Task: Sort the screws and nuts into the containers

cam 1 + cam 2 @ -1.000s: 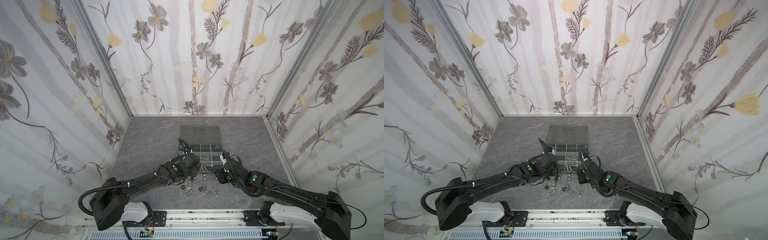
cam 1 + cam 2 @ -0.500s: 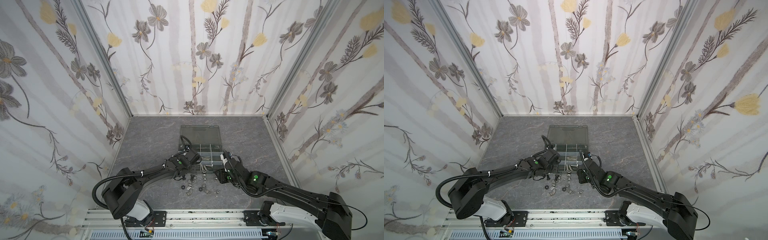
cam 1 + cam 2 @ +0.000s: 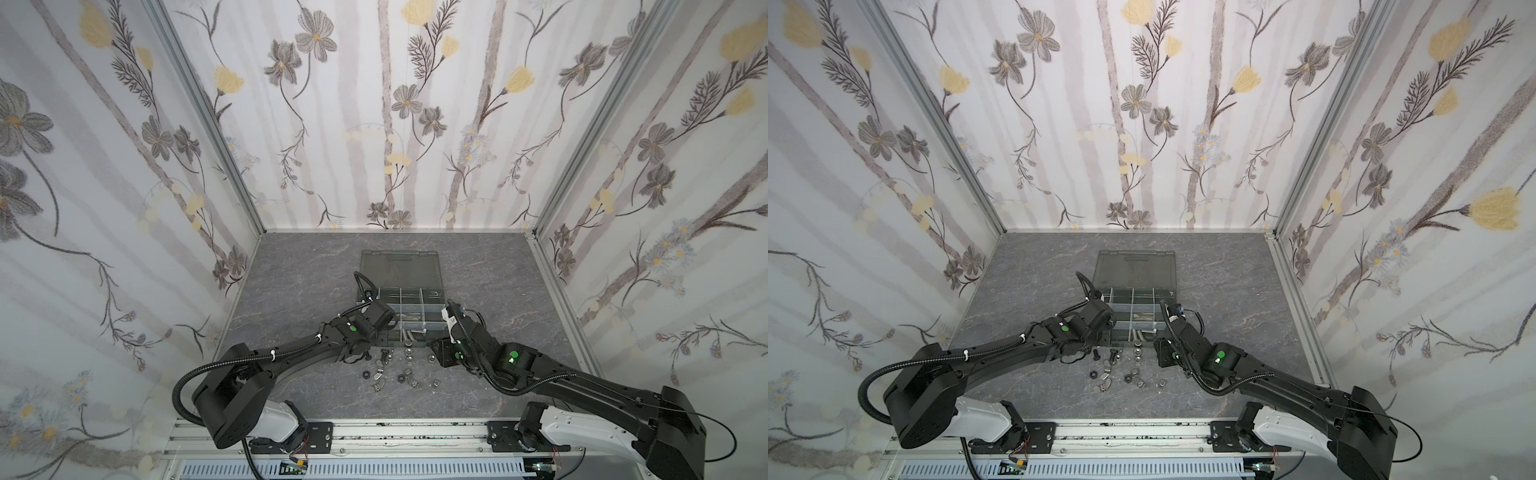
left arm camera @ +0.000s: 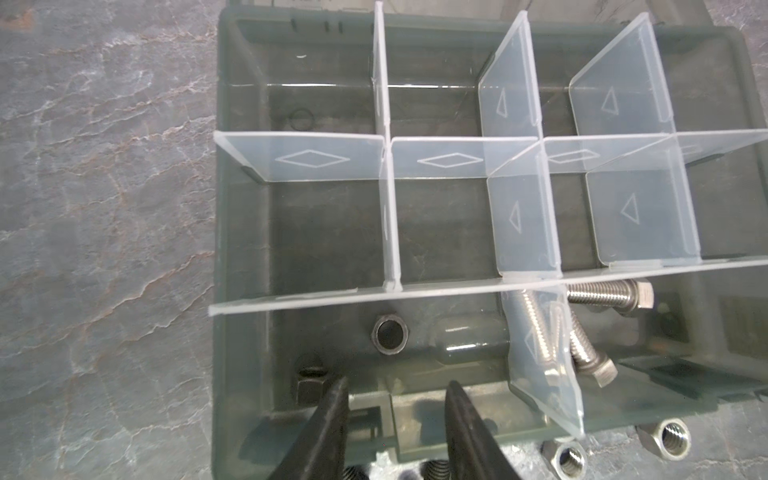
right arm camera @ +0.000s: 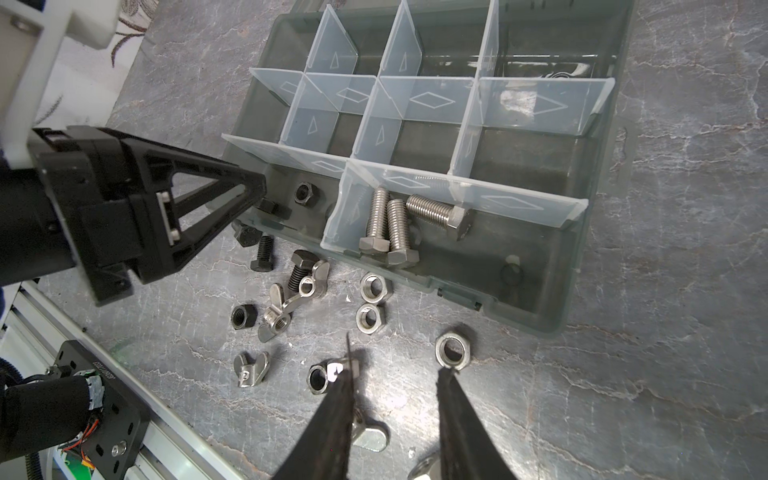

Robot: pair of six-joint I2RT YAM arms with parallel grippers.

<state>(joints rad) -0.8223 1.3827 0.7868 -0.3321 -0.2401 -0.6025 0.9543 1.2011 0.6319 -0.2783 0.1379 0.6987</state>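
The dark grey organizer box stands open, its containers split by pale dividers. Three silver screws lie in a near container. My left gripper hangs open over the near corner container beside it. Nothing sits between its fingers. A black nut and a black hex piece lie below them. My right gripper is open just above the table, empty, with a silver nut at one fingertip. Loose black screws, silver nuts and wing nuts lie in front of the box.
The box's smoky lid lies flat behind the containers. Both arms meet at the box's front edge, either side of the loose pile. Patterned walls close in three sides, and a metal rail runs along the front.
My left gripper has moved a little further over the box's near corner container and its jaws have opened. The right arm has stayed still.
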